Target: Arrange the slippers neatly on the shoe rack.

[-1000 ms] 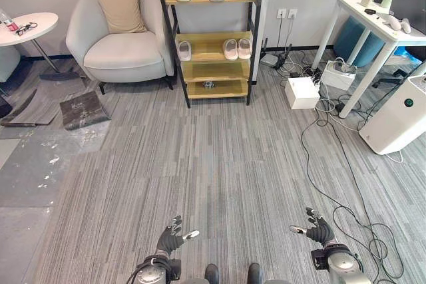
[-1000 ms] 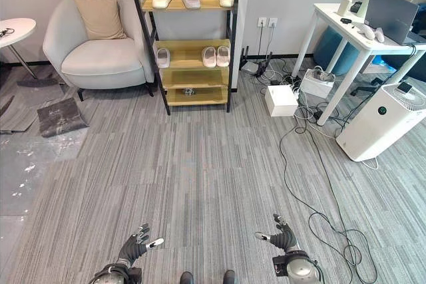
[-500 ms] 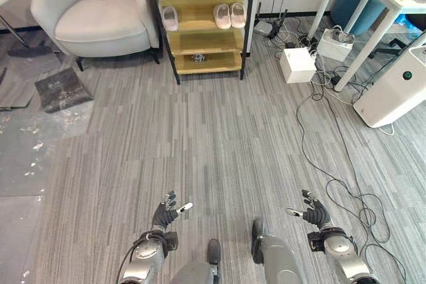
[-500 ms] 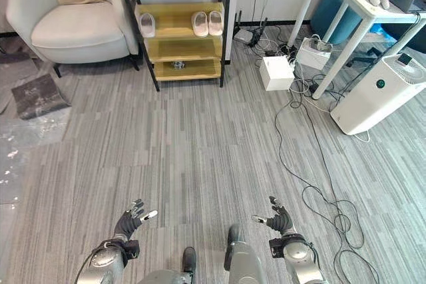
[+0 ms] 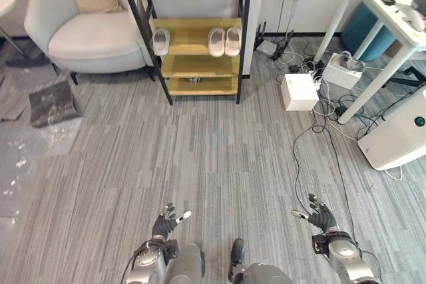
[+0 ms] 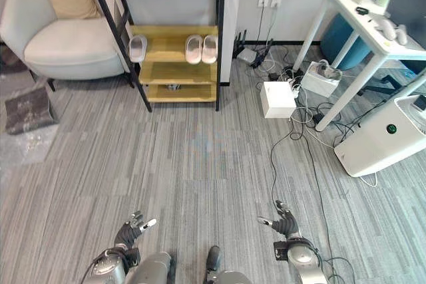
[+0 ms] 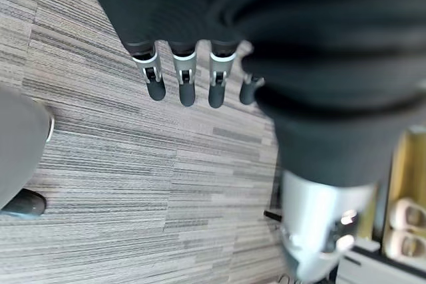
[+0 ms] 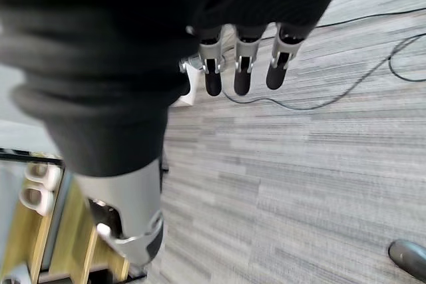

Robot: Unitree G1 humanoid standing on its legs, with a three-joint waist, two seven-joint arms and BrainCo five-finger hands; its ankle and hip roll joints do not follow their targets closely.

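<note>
Well ahead of the left hand (image 5: 166,221), whose fingers are spread and empty, stands the shoe rack (image 5: 190,64); a lone slipper (image 5: 161,40) lies on its middle shelf, with a pair of slippers (image 5: 223,41) beside it to the right. They look light, soft and a bit bendy, best pinched at the strap. The right hand (image 5: 321,215) also hangs spread and empty, well short of them.

Armchair (image 5: 86,34), white table (image 5: 383,21), white box (image 5: 299,92)
</note>
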